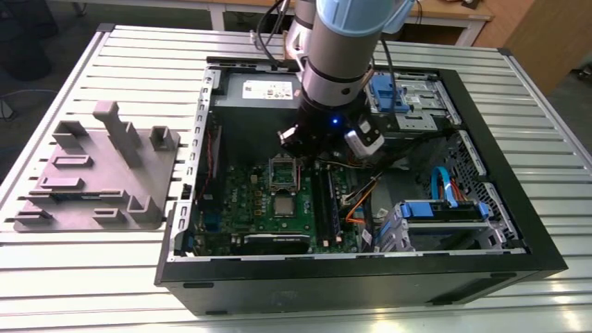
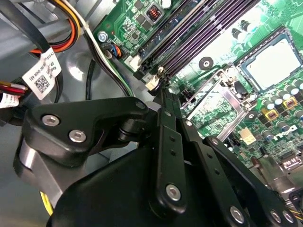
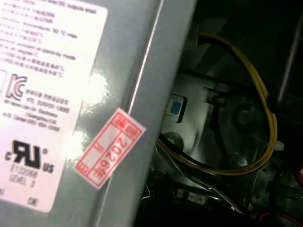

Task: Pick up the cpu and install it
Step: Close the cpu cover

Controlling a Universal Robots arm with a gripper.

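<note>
The cpu [image 1: 282, 205] is a small pale silver square lying flat on the green motherboard [image 1: 242, 198] inside the open computer case. In the second wrist view the cpu [image 2: 270, 66] sits in a dark frame, beyond a metal-framed socket [image 2: 213, 101]. My gripper [image 1: 301, 151] hangs low over the board at the far end of that socket [image 1: 282, 173], apart from the cpu. Its black fingers [image 2: 165, 142] meet at the tip, so the gripper [image 2: 163, 90] is shut with nothing visible between them.
A grey plastic tray [image 1: 93, 173] with upright posts lies on the slatted table at the exterior view's left. Inside the case are dark memory slots [image 2: 199, 42], orange and yellow cables [image 2: 71, 23], blue drive bays [image 1: 444, 211] and a grey labelled box [image 3: 71, 94].
</note>
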